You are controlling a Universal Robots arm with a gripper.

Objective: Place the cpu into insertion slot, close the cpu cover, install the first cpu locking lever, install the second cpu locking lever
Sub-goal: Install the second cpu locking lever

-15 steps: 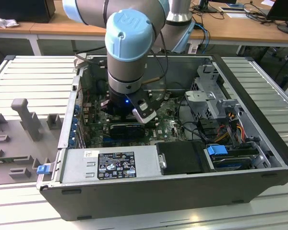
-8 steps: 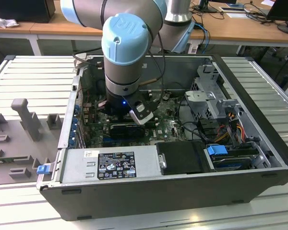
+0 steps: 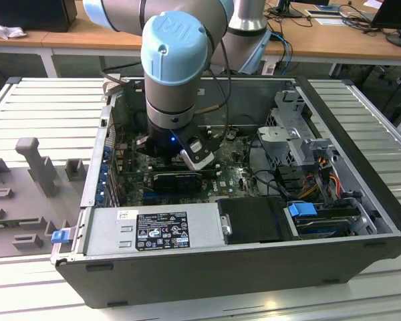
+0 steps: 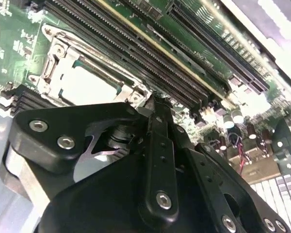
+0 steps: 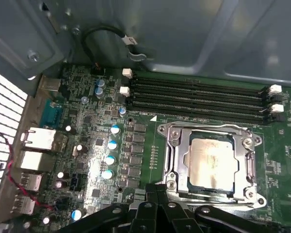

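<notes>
We judge the levers are not in hand: the cpu [image 5: 208, 162] sits in the insertion slot just beyond our gripper [image 5: 157, 191], the cpu cover [image 5: 211, 136] closed over it; fingertips appear clenched, empty.

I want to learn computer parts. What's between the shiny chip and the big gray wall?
In the first wrist view, four long black memory slots lie between the cpu and the case wall.
</notes>
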